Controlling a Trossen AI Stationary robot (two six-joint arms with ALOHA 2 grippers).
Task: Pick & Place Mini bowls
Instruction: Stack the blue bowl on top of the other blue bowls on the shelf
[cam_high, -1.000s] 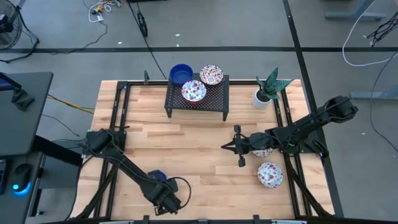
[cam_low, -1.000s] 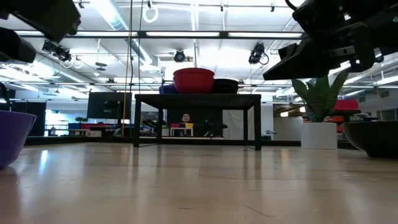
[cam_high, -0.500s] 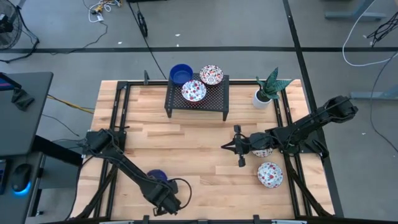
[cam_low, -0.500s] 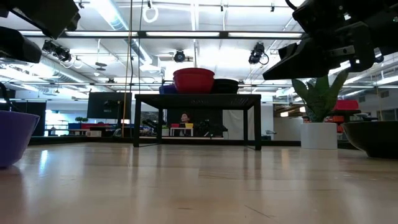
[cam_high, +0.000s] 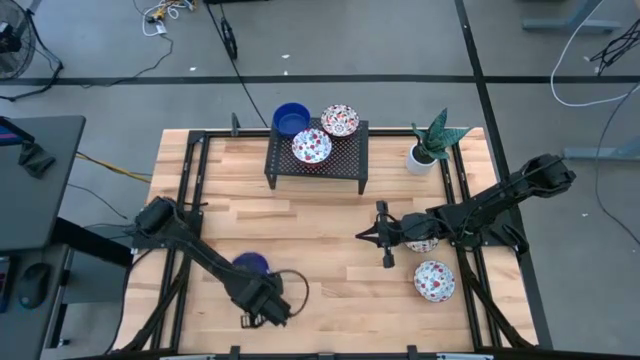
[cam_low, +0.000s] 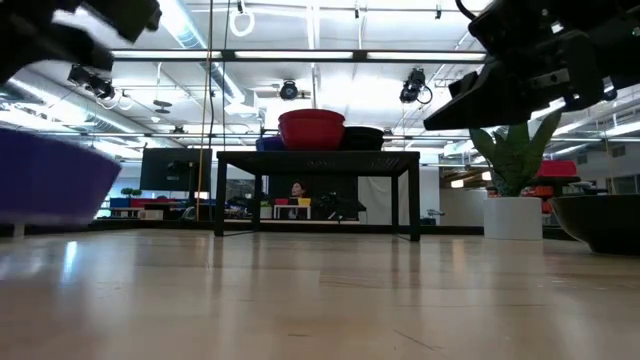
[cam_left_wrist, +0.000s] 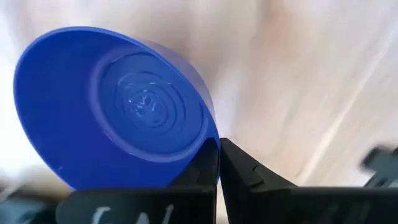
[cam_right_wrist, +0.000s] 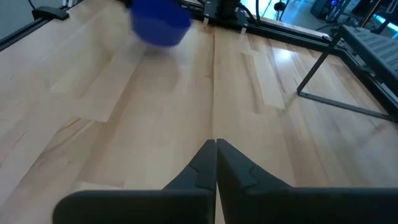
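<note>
- The pale wooden slatted desk (cam_high: 320, 215) fills the middle of the high view, framed by black rails.
- The left arm reaches from the desk's left edge toward the lower centre; its left gripper (cam_high: 268, 308) sits near the bottom of the frame, fingers pressed together on the rim of a solid glossy blue mini bowl (cam_high: 249, 265). In the left wrist view that bowl (cam_left_wrist: 118, 109) fills the upper left, tilted so its ringed inside faces the camera, with the fingertips (cam_left_wrist: 208, 163) closed at its lower edge.
- The right arm stretches in from the right edge; the right gripper (cam_high: 385, 237) rests at centre right, its two fingers shut against each other and holding nothing.
- A black perforated metal rack (cam_high: 316, 155) stands at upper centre, carrying one blue bowl (cam_high: 290, 120) at its left rear corner and two white bowls with red-and-blue floral pattern (cam_high: 311, 146), (cam_high: 339, 120).
- A white pot with a green plant (cam_high: 424, 150) stands at the upper right.
- Another floral bowl (cam_high: 434, 280) lies at lower right, just below the right arm.
- One more floral bowl (cam_high: 424, 243) shows partly under that arm.
</note>
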